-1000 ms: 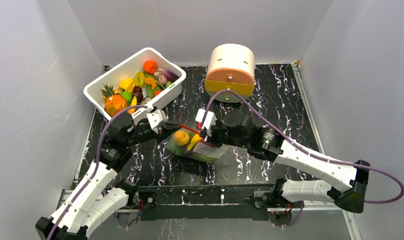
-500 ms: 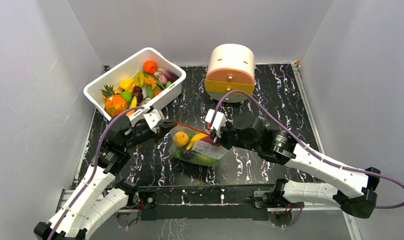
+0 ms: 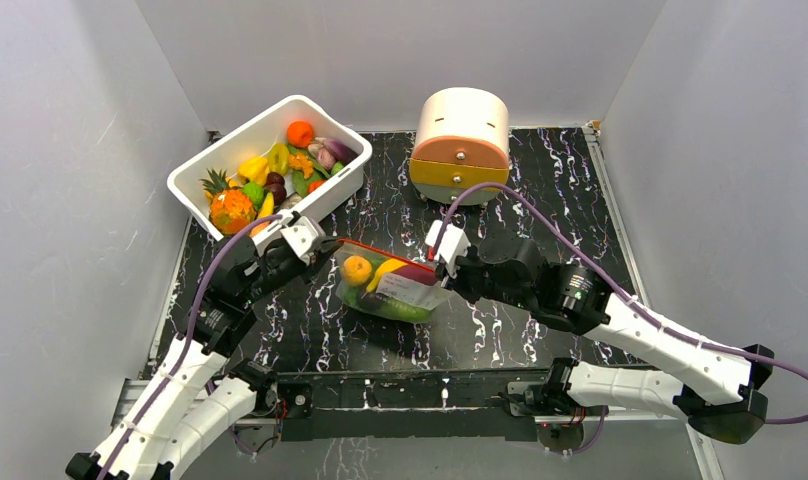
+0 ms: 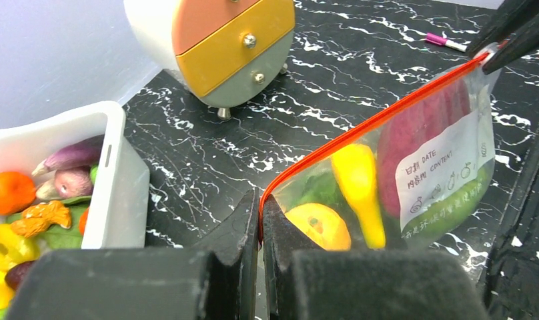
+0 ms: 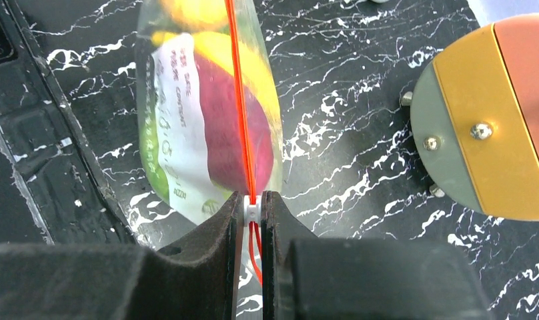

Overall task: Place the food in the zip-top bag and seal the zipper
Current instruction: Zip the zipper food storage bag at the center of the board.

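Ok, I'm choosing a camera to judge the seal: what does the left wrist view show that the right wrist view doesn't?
Only left wrist: the white tub of toy produce, and the left gripper pinching one end of the zipper. Only right wrist: the right gripper clamped on the zipper's other end, close up. Both: the zip-top bag with its label, and the drawer box.

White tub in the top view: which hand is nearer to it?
Left. The left hand pinches one end of the zipper right beside the white tub; the right hand grips the other end, across the zip-top bag, nearer the round drawer box.
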`<move>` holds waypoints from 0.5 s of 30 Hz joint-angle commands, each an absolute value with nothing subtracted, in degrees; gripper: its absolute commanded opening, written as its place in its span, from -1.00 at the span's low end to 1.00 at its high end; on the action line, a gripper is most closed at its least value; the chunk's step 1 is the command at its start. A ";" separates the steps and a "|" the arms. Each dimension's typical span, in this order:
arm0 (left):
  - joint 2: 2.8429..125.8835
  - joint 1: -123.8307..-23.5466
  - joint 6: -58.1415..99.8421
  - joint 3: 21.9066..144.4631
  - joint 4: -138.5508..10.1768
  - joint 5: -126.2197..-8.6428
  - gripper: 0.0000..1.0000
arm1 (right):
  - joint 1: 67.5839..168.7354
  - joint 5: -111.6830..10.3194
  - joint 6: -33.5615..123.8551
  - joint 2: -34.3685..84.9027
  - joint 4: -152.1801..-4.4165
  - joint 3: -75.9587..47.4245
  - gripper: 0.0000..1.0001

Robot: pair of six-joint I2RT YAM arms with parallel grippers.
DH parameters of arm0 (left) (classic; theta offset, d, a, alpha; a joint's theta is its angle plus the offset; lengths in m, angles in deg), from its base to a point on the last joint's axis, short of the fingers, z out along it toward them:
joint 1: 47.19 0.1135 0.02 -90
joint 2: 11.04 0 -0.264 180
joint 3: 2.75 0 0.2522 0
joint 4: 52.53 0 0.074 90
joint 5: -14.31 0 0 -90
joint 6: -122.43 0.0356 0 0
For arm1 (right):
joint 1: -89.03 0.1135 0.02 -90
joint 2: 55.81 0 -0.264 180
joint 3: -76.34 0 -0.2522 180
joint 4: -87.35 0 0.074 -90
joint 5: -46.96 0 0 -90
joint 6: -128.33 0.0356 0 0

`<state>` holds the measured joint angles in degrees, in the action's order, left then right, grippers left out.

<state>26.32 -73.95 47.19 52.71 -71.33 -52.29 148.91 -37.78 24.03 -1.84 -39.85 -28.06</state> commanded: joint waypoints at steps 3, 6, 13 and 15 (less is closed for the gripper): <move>23.99 -73.12 47.76 55.67 -71.02 -60.82 -1.00 | 148.45 -31.95 25.37 -4.05 -34.27 -25.35 -1.00; 25.34 -73.12 47.53 57.55 -74.34 -62.04 -1.00 | 148.45 -27.59 26.07 -4.29 -31.16 -24.28 -1.00; 25.67 -73.12 45.19 58.74 -77.10 -68.72 -1.00 | 148.45 -21.96 28.96 -5.10 -25.37 -20.35 -1.00; 25.87 -73.12 44.66 58.54 -76.93 -67.32 -1.00 | 148.45 -22.05 29.27 -5.08 -25.37 -20.23 -1.00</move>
